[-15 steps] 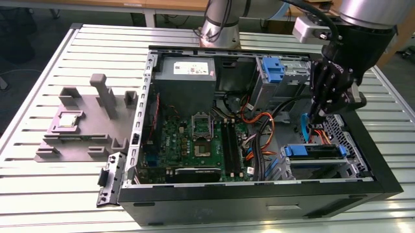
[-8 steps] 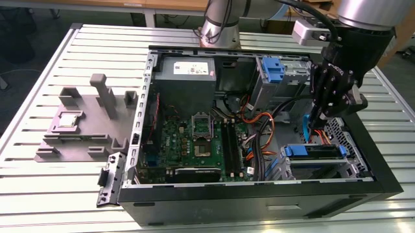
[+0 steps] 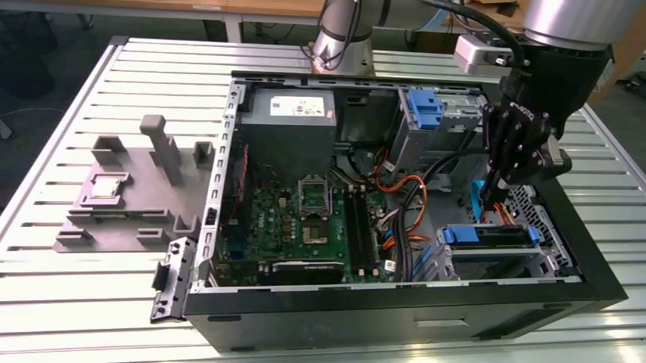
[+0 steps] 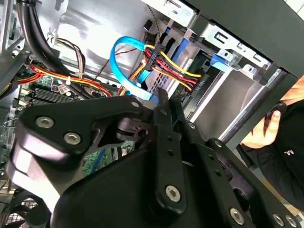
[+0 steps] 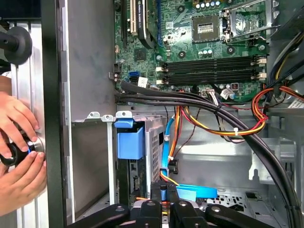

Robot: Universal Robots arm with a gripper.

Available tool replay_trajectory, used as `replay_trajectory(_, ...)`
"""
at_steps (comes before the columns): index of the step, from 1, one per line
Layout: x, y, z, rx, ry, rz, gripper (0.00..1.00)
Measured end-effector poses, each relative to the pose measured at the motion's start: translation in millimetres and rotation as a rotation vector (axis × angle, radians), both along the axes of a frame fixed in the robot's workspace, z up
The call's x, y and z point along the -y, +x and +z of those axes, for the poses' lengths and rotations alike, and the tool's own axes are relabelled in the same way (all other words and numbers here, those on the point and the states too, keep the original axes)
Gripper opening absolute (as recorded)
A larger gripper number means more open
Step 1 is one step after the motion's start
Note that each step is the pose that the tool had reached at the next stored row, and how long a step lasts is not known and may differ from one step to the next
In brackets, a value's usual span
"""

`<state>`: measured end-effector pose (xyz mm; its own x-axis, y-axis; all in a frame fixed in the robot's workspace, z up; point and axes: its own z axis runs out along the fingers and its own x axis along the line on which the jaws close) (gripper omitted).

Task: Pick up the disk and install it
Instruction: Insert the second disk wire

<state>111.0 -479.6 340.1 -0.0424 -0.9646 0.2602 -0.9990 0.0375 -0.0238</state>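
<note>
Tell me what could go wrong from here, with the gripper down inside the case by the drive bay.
1. The gripper sits right beside the blue cable and the red-yellow wire bundle; moving could snag or unplug them.
2. A person's hands rest just outside the case wall; a sideways swing might reach them.

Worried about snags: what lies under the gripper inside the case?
Below the gripper are a blue cable, orange and yellow wires, and a drive cage holding a blue carrier. The gripper covers what lies directly beneath its tip.
</note>
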Motion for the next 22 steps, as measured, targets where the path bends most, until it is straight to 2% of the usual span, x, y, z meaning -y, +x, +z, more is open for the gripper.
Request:
replay_trajectory(1, 0.0, 0.0, -0.1, 0.0, 0.0001, 0.0, 0.16)
replay_trajectory(7, 1.4, 0.0, -0.6, 0.0, -0.0004, 0.0, 0.16)
replay_trajectory(14, 9.6, 0.0, -1.2, 0.0, 0.0019, 0.0, 0.16)
replay_trajectory(15, 11.0, 0.0, -1.3, 0.0, 0.0052, 0.0, 0.16)
replay_trajectory(17, 13.9, 0.0, -1.7, 0.0, 0.0206, 0.0, 0.16)
replay_trajectory(20, 18.1, 0.0, -2.4, 0.0, 0.0509, 0.0, 0.16)
replay_trajectory(22, 18.8, 0.0, -2.5, 0.0, 0.0552, 0.0, 0.16)
